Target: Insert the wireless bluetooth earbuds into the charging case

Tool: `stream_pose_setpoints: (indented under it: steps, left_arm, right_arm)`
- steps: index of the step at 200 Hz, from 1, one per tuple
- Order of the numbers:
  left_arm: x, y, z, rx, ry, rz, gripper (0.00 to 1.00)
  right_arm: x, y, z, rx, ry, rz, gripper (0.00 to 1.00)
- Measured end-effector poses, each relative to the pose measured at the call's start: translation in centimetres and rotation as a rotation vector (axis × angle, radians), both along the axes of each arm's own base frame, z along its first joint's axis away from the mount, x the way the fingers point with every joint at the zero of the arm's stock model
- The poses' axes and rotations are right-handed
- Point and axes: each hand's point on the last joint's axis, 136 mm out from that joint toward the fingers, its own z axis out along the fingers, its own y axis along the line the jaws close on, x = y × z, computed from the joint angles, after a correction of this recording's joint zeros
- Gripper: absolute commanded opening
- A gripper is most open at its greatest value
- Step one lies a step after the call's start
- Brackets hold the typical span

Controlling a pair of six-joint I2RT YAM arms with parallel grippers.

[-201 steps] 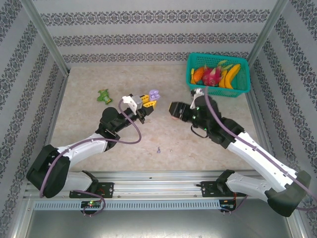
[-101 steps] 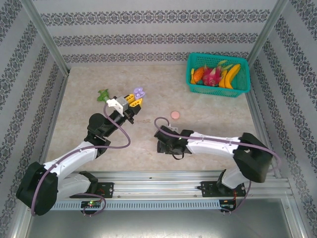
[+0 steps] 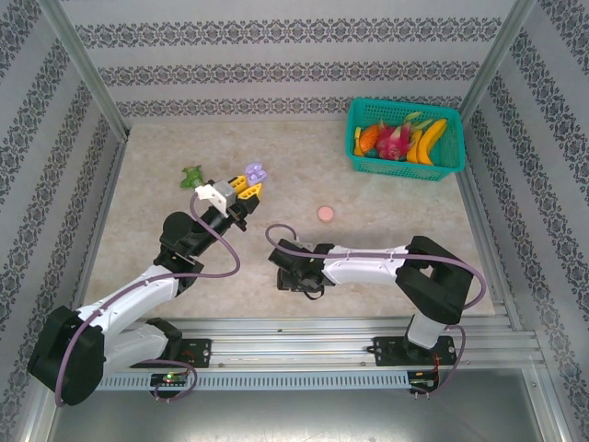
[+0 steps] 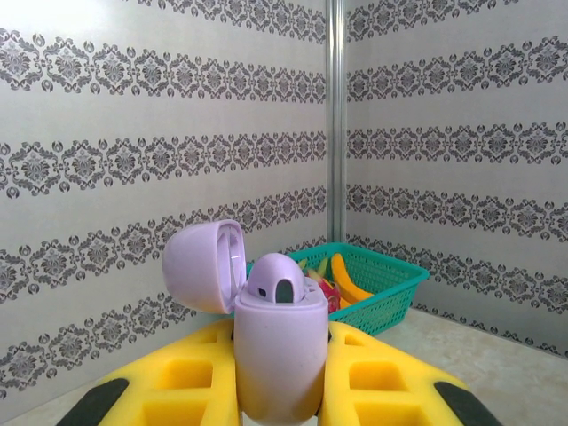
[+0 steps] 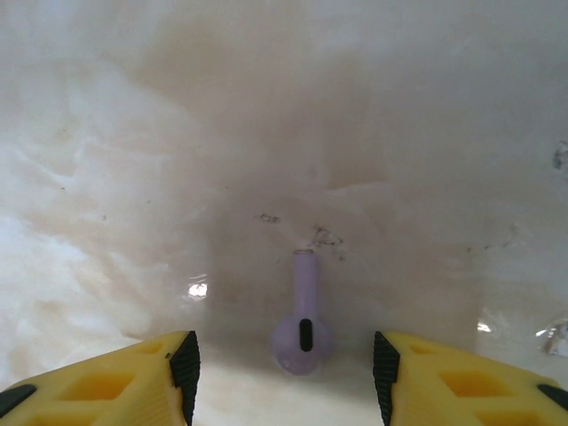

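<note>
My left gripper is shut on a purple charging case and holds it upright above the table. The case's lid is flipped open to the left, and one purple earbud sits in it. In the top view the case is held up at left centre. A second purple earbud lies flat on the table, stem pointing away. My right gripper is open and low over it, one yellow finger on each side, neither touching. From above, the right gripper covers that earbud.
A small round pink case lies on the table at the centre. A green toy rests at the back left. A teal basket of fruit stands at the back right corner. Patterned walls close in three sides.
The right arm has swung from the table's middle to the near centre, leaving the pink case on the table, and come down over the purple earbud. The left arm shifted left with the case.
</note>
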Motion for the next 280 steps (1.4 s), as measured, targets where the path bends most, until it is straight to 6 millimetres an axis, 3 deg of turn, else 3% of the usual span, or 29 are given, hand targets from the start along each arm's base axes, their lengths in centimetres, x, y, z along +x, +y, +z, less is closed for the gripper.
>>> stream_pose_setpoints:
  steps: [81, 121, 162, 188, 214, 257, 280]
  left_arm:
    - [0.0, 0.2, 0.1, -0.001, 0.003, 0.012, 0.00]
    - [0.0, 0.5, 0.3, -0.005, 0.000, 0.021, 0.00]
    - [0.2, 1.0, 0.4, -0.005, 0.002, 0.040, 0.00]
    - [0.2, 1.3, 0.5, -0.007, 0.000, 0.050, 0.00]
    - [0.2, 1.3, 0.5, -0.007, 0.002, 0.049, 0.00]
    - [0.0, 1.4, 0.7, -0.008, -0.001, 0.050, 0.00]
    - [0.0, 1.6, 0.8, -0.009, -0.002, 0.056, 0.00]
  right_arm:
    - [1.4, 5.7, 2.2, 0.186, -0.010, 0.043, 0.50]
    - [1.9, 5.4, 3.6, 0.167, -0.088, 0.133, 0.50]
    - [2.9, 4.8, 5.2, 0.076, -0.260, 0.381, 0.54]
    - [3.0, 4.5, 4.6, -0.003, -0.318, 0.545, 0.54]
    - [2.9, 4.1, 2.6, -0.077, -0.315, 0.661, 0.54]
    - [2.6, 3.4, -0.1, -0.130, -0.258, 0.742, 0.53]
    - [2.6, 3.5, -0.3, -0.131, -0.250, 0.751, 0.49]
